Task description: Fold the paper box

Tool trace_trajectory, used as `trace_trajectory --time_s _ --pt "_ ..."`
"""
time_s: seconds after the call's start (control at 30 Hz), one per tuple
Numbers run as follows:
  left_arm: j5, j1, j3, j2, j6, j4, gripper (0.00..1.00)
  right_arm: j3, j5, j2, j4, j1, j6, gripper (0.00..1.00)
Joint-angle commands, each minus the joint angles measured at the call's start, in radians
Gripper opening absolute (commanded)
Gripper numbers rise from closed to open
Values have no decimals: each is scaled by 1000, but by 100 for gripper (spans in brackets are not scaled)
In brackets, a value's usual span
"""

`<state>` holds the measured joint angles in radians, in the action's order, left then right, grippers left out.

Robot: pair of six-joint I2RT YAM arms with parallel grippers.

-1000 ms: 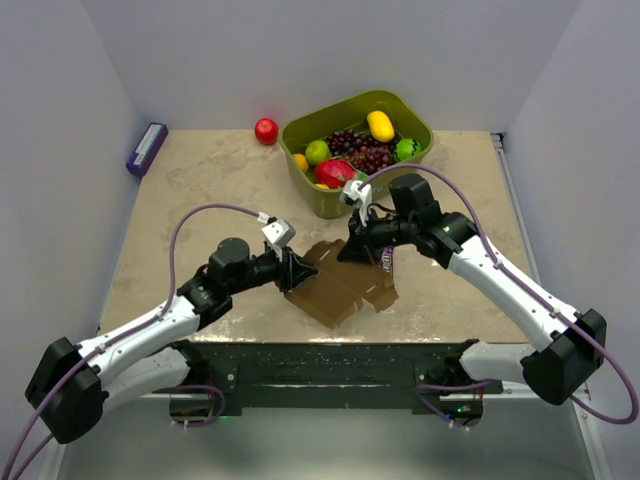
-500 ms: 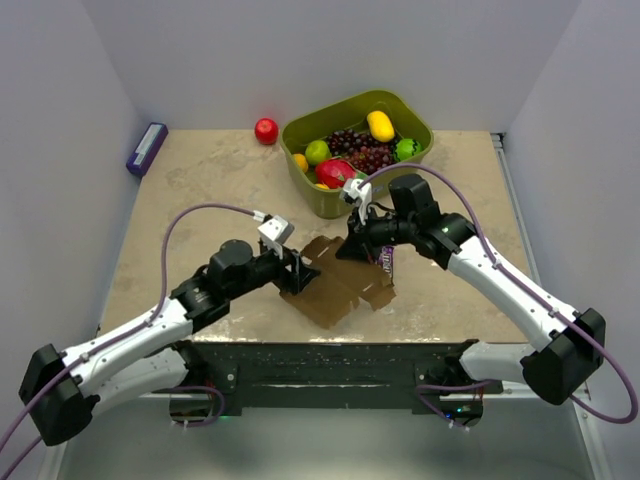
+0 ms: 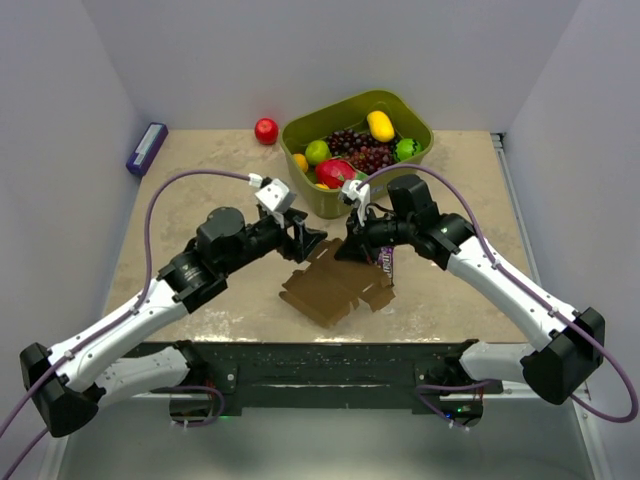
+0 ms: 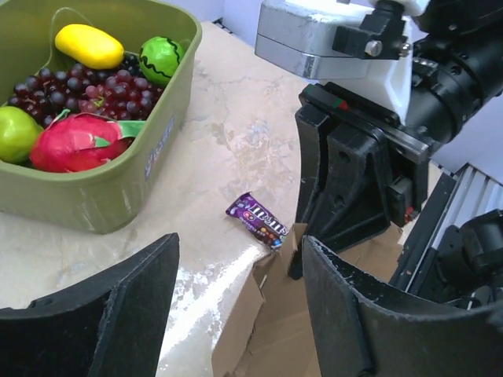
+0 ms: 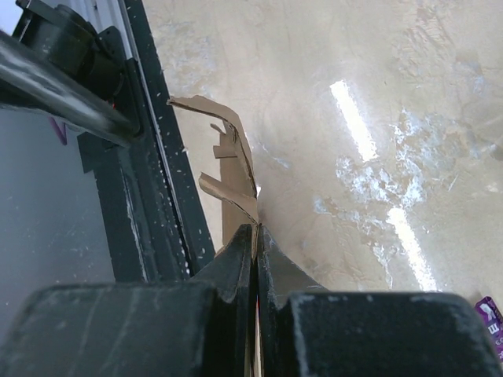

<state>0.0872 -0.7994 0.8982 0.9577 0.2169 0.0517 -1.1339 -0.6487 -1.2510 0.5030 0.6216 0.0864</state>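
Near the front middle of the worktop (image 3: 190,180) the paper box (image 3: 335,292) hangs tilted, its long axis running left to right. My right gripper (image 3: 353,248) is clamped on its far edge. My left gripper (image 3: 308,240), fingers apart, hovers close by the far-left corner.

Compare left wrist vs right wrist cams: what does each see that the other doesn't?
Left wrist only: the green bin of fruit, the whole purple candy wrapper, and the open left hand.
Right wrist only: the cut flaps of the paper box seen end-on, beside the black rail at the table's edge.
Both: the right hand shut on the paper box, and the marbled table.
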Motion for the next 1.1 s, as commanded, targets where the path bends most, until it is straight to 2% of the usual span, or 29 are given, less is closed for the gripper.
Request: trace_trajectory --time_s 0.0,0.2,1.07 --pt "28 22 73 68 -76 25 66 -7 -31 25 -20 3 -1 0" --pt "69 57 79 111 -68 30 61 -6 -32 32 -20 3 -1 0" --pt "282 55 -28 93 -28 -96 55 -9 -17 13 -17 3 -2 0"
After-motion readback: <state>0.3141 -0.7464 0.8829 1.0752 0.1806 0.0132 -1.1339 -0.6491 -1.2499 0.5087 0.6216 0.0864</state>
